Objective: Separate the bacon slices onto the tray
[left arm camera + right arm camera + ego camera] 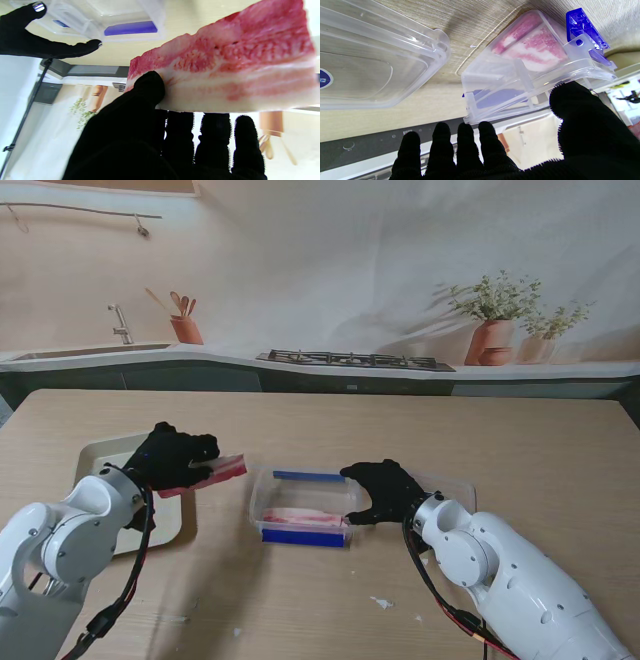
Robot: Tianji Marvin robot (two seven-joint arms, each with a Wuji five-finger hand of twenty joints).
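The left robot hand [172,459] grips one bacon slice [215,473] between thumb and fingers and holds it in the air at the right edge of the tray [100,455], which lies on the bench [330,600] on the left side. The right robot hand [385,488] grips nothing, fingers spread, and its thumb touches the right rim of the clear container [300,510]. In this container, between both hands, the other bacon [532,50] lies flat, and the clear lid [370,62] lies just beside it on the right.

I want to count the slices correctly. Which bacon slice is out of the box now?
The slice held in the left hand, lifted beside the tray. The other slice lies in the box.
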